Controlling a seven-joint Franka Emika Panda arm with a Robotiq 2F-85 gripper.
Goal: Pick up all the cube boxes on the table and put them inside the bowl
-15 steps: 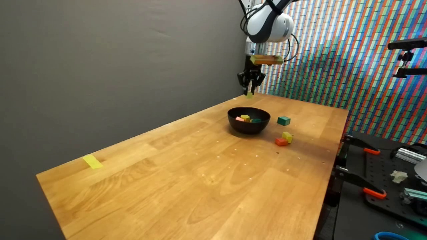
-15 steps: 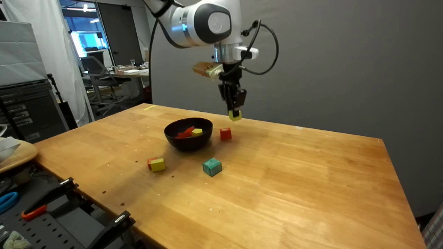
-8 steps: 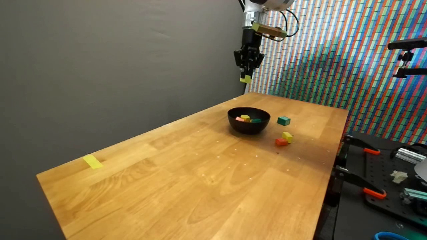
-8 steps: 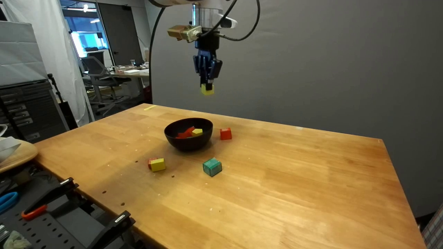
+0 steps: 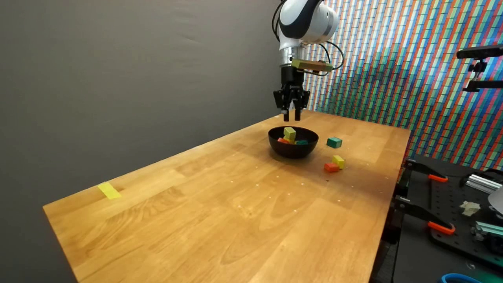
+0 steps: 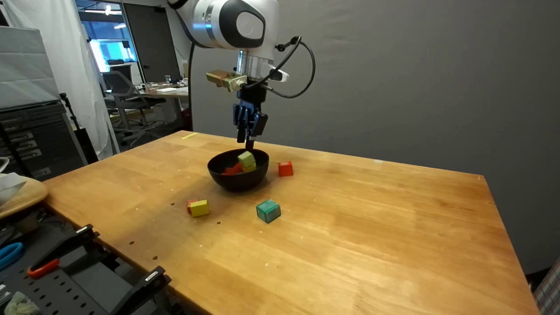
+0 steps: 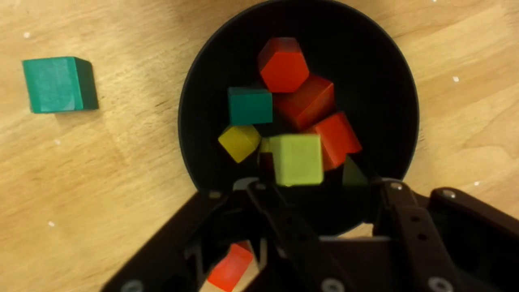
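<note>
My gripper [image 5: 291, 118] is open just above the black bowl [image 5: 292, 151], its fingertips apart. In the wrist view the gripper [image 7: 310, 168] has a gap beside a yellow-green cube [image 7: 298, 160]. That cube [image 6: 246, 157] is below the fingertips, over or on the cubes in the bowl; I cannot tell whether it rests. Several red cubes [image 7: 284, 67], a green cube [image 7: 250, 106] and a yellow cube [image 7: 239, 142] lie in the bowl. On the table [image 6: 372, 227] are a green cube [image 6: 268, 211], a yellow cube [image 6: 200, 208] touching a red cube [image 5: 331, 167], and another red cube [image 6: 285, 169].
A flat yellow strip [image 5: 109, 190] lies at the far end of the table by the grey wall. Black clamps with orange parts [image 5: 438, 178] grip the table edge beside a dark side bench [image 5: 424, 255].
My gripper rose with the yellow-green cube, moved over the bowl and came down. The fingers have opened and the cube has left them, down into the bowl's opening.
</note>
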